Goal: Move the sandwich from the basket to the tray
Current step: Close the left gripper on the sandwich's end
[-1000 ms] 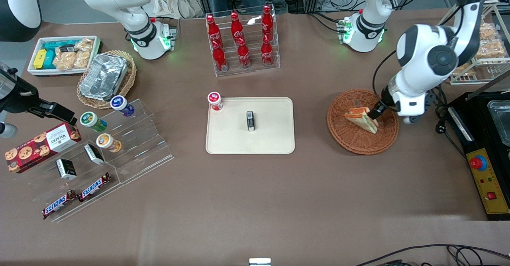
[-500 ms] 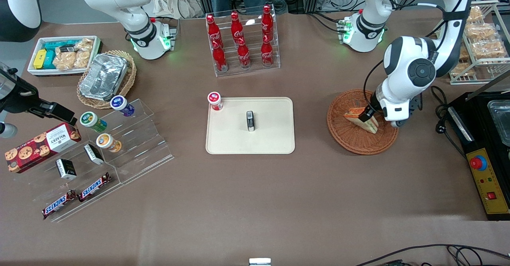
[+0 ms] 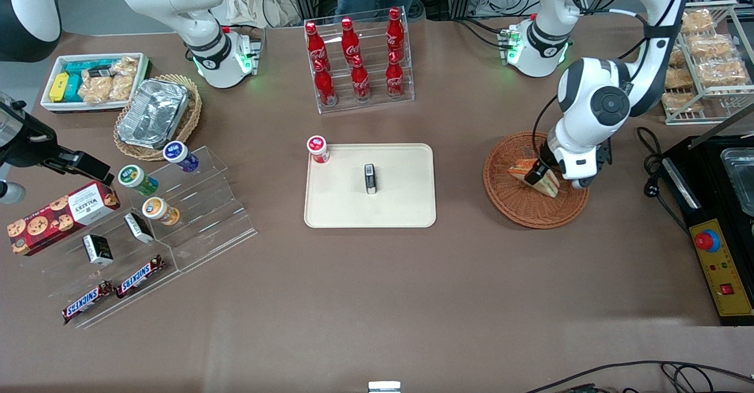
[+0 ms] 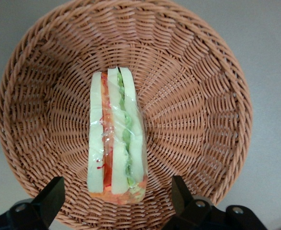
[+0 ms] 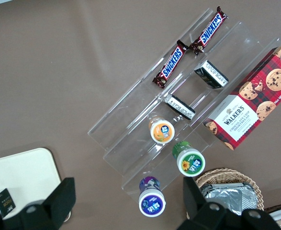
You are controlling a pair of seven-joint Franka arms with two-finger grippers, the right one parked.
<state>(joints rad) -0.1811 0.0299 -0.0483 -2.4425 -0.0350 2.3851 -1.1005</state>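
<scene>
Nearest the front camera, in the lower left of the frame, two SNICKERS bars (image 3: pixel 112 291) lie on a clear stepped display (image 3: pixel 177 228), with a red tartan box reading WALKERS (image 3: pixel 62 210) and showing cookies just above them. At centre sits the tray (image 3: pixel 406 207), carrying only a small dark packet (image 3: pixel 369 178), with a red-capped jar (image 3: pixel 317 148) at its upper left corner. To its right the basket (image 3: pixel 524 210) holds the sandwich (image 3: pixel 539 176), standing on edge on the weave, not yet lifted. Over the last second the left arm has swung in toward the basket's middle, and its gripper (image 3: pixel 537 175) has come down from the sandwich's outer end to sit right over the wedge; in the wrist view the gripper (image 4: pixel 116 199) is spread wide, one finger (image 4: pixel 51 196) on each flank of the sandwich (image 4: pixel 116 139), neither touching it. That reads as the approach finishing: the closing pinch looks like the next step, then the carry to the tray. Farthest back, at top centre, a clear rack holds red Coca-Cola bottles (image 3: pixel 356 57).
</scene>
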